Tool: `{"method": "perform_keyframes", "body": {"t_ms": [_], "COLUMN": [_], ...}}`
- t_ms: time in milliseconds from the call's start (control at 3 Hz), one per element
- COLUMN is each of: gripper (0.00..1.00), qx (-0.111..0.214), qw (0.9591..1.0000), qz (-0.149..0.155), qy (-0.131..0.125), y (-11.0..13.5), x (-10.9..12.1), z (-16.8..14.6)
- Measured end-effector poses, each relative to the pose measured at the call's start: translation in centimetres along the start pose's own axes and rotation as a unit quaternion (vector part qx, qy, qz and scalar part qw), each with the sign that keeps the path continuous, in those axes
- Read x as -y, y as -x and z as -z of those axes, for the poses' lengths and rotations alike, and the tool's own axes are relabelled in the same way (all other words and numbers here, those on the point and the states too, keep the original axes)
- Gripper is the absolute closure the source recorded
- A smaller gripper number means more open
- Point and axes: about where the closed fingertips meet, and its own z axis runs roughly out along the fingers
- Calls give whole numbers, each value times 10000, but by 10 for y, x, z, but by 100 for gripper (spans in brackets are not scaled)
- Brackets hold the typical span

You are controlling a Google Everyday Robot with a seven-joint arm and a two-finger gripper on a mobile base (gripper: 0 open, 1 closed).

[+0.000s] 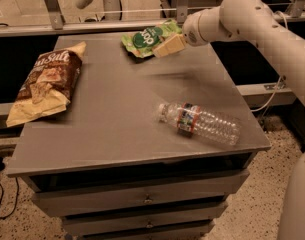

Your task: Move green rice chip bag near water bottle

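I think the grasp must be sure before any lifting, since the crinkly green rice chip bag (143, 38) slips easily; then carry it low to the water bottle (202, 124), which lies on its side and may roll if bumped; the bag lies at the far edge of the table (107, 134), its right end touching the gripper (169, 45); open or closed on it, I cannot tell.
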Motion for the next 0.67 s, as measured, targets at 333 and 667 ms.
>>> {"method": "perform_keyframes", "body": {"t_ms": [333,667], "gripper": [0,0], "qx": [71,-29], "qw": [9993,9988], "qz": [-303,-371], "qy": [-211,-321], "y": [-9,-15], "x": [27,55], "z": [-28,-47]}}
